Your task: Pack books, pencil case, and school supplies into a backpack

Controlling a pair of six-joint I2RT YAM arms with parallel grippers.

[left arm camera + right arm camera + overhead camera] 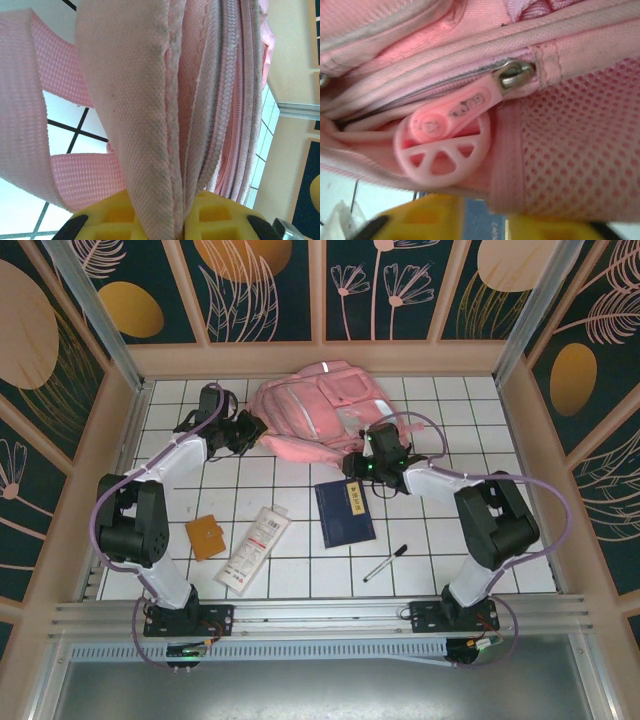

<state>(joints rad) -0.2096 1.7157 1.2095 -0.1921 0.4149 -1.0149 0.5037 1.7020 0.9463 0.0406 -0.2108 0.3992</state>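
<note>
the backpack [320,405] lies by the far edge of the tabletop [300,580]; left claw [182,222] is clamped on its cloth; right claw [485,220], spread apart, sits at the zip pull [445,145]; opening step, i think; next pinch that pull.

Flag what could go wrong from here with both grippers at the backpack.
1. The left gripper pinches just a thin fabric edge of the backpack; a zipper tug might pull it free.
2. The right gripper stands open below the round zipper pull, not around it; closing here may catch fabric instead.
3. The navy book lies close beneath that gripper and could get nudged.
</note>
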